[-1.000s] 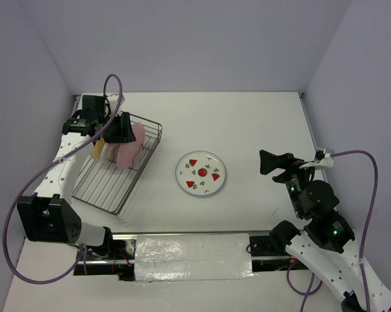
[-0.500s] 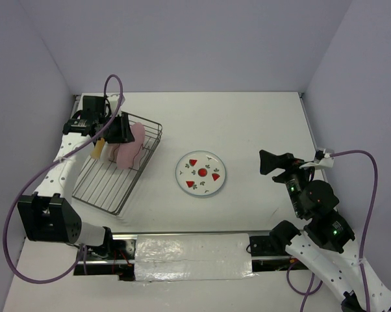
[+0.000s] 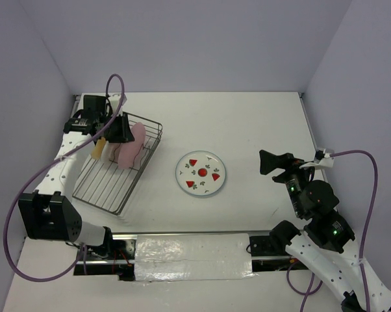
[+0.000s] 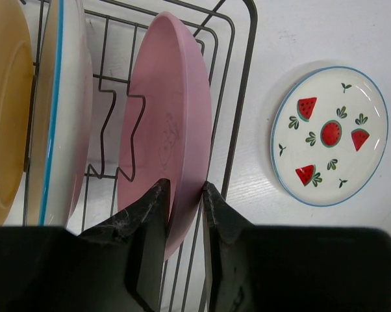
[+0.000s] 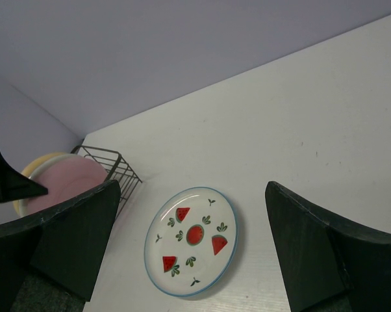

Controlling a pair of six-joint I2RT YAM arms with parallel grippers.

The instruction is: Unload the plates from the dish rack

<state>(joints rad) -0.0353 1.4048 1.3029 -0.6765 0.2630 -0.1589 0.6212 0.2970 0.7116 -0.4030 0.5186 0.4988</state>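
The dark wire dish rack (image 3: 108, 188) stands at the left. Three plates stand on edge in it: a pink one (image 4: 166, 123), a white blue-rimmed one (image 4: 69, 97) and a tan-yellow one (image 4: 7, 110). My left gripper (image 4: 186, 188) is over the rack's far end (image 3: 121, 130), its two fingers pressed on either side of the pink plate's upper rim. A white plate with red watermelon marks (image 3: 201, 173) lies flat on the table right of the rack. My right gripper (image 5: 192, 188) hovers open at the right (image 3: 268, 161), well away from that plate (image 5: 191, 240), holding nothing.
The rack's raised wire side (image 4: 238, 104) runs just right of the pink plate, close to my right finger. A taped strip (image 3: 192, 257) lies along the table's near edge between the arm bases. Walls close in the table at the back and sides.
The left gripper's jaws have narrowed onto the pink plate's rim while the arm stayed almost in place. The right arm and the watermelon plate have not moved.
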